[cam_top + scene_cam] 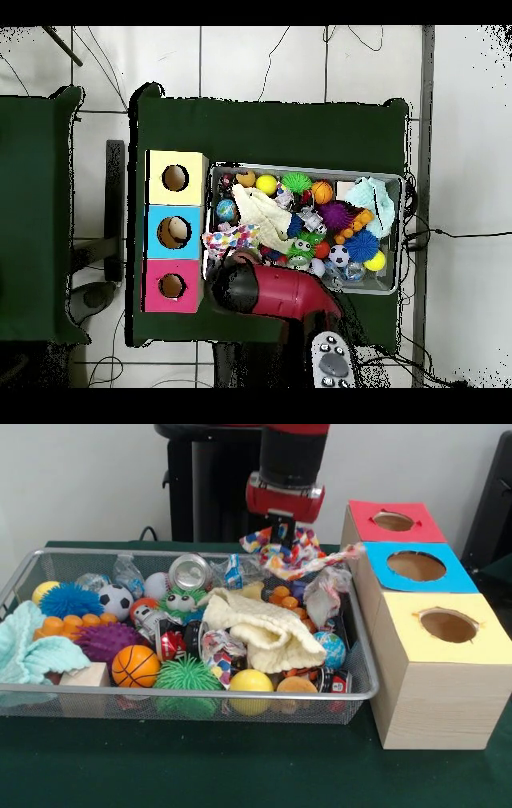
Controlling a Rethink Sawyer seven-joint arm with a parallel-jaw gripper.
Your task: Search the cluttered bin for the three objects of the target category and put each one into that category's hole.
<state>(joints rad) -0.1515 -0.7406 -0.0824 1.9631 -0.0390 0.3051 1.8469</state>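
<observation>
Above the wire-mesh bin's far right corner — gripper clamped on spotted white fabric, dangling; yellow-topped box's hole lies rightward — past the blue box, nearest the camera.

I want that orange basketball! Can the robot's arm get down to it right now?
Probably yes, but not yet: the basketball lies uncovered on top in the bin, but the gripper hangs at the far side with spotted cloth dangling from it.
</observation>
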